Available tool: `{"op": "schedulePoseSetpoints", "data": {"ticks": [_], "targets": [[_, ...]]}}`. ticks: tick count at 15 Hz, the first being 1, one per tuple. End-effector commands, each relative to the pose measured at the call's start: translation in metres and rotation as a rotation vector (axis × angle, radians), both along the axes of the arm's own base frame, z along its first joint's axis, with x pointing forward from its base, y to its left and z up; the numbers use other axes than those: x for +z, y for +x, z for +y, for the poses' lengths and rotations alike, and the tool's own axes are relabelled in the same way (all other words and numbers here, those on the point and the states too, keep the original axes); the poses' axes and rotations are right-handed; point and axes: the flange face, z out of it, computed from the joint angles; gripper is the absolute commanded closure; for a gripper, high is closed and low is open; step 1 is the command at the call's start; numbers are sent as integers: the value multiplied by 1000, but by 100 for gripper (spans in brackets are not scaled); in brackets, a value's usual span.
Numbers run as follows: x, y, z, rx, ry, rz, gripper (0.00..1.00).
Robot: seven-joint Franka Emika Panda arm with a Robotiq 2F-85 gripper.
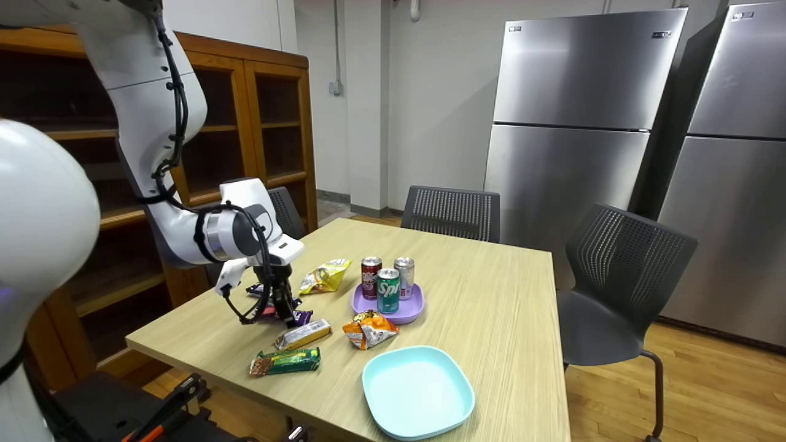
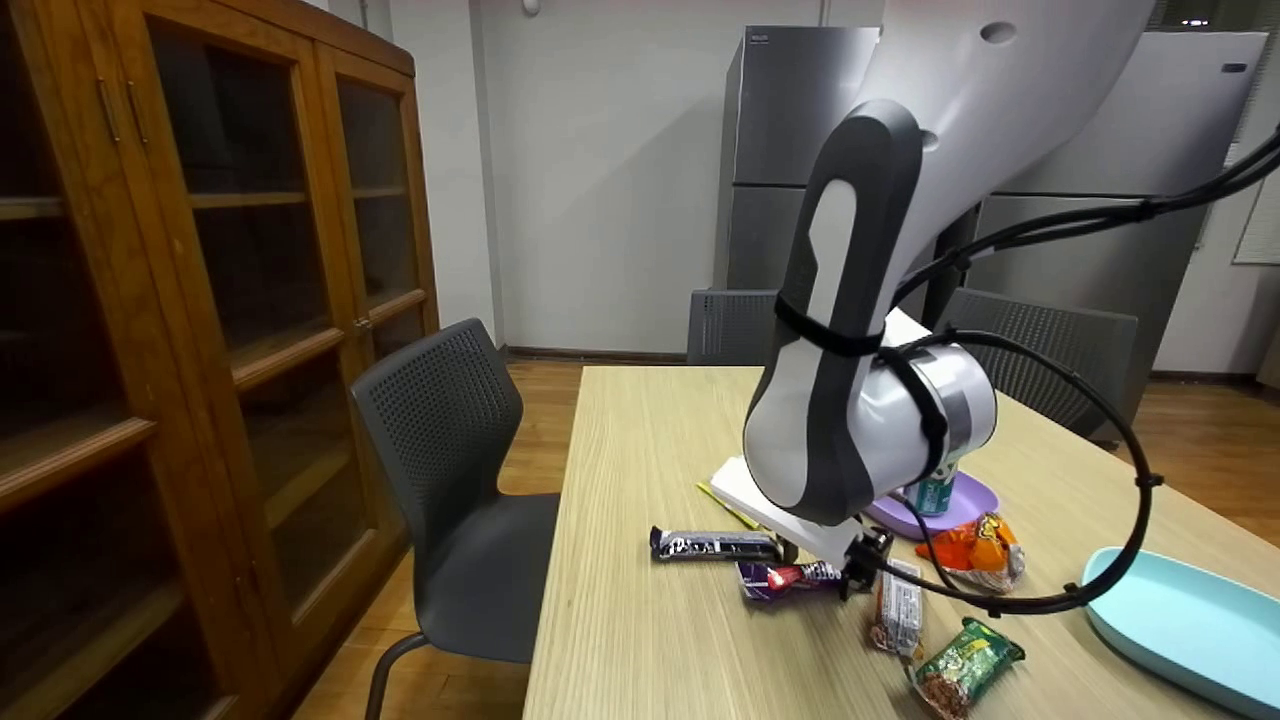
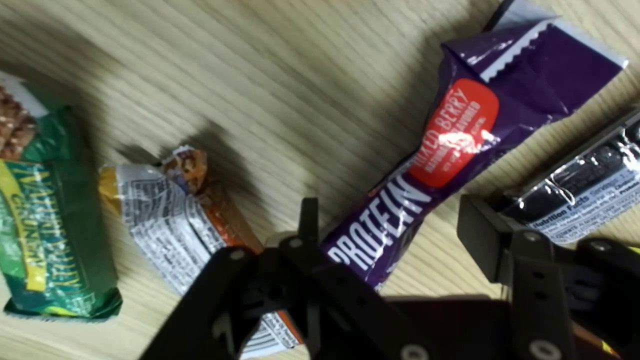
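My gripper (image 3: 394, 227) is open and points down, low over the table. In the wrist view a purple protein bar (image 3: 462, 132) with a red label lies slanted between the fingers, one end hidden behind the left finger. The gripper also shows in both exterior views (image 1: 284, 301) (image 2: 868, 565), where the bar lies under it (image 2: 788, 580). A black-wrapped bar (image 3: 595, 182) lies right beside the right finger; I cannot tell if they touch. A silver and orange wrapped bar (image 3: 167, 222) lies partly behind the left finger. A green granola packet (image 3: 57, 225) lies farther left.
A purple plate (image 1: 410, 316) bears three cans, a green one (image 1: 388, 291) in front. An orange snack bag (image 1: 369, 330), a yellow bag (image 1: 325, 277) and a light blue tray (image 1: 417, 393) are on the table (image 1: 503, 319). Chairs (image 1: 614, 294) stand around it.
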Motion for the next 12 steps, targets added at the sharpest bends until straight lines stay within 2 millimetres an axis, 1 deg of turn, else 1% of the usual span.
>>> {"op": "schedulePoseSetpoints", "data": {"ticks": [1, 4, 6, 8, 10, 12], "targets": [[-2, 5, 6, -17, 9, -21, 58], [-1, 6, 6, -14, 9, -25, 81], [7, 5, 7, -4, 9, -34, 92], [18, 3, 11, 18, 16, -50, 94], [30, -1, 15, 48, 22, -60, 93], [44, -6, 17, 81, 40, -66, 94]]}}
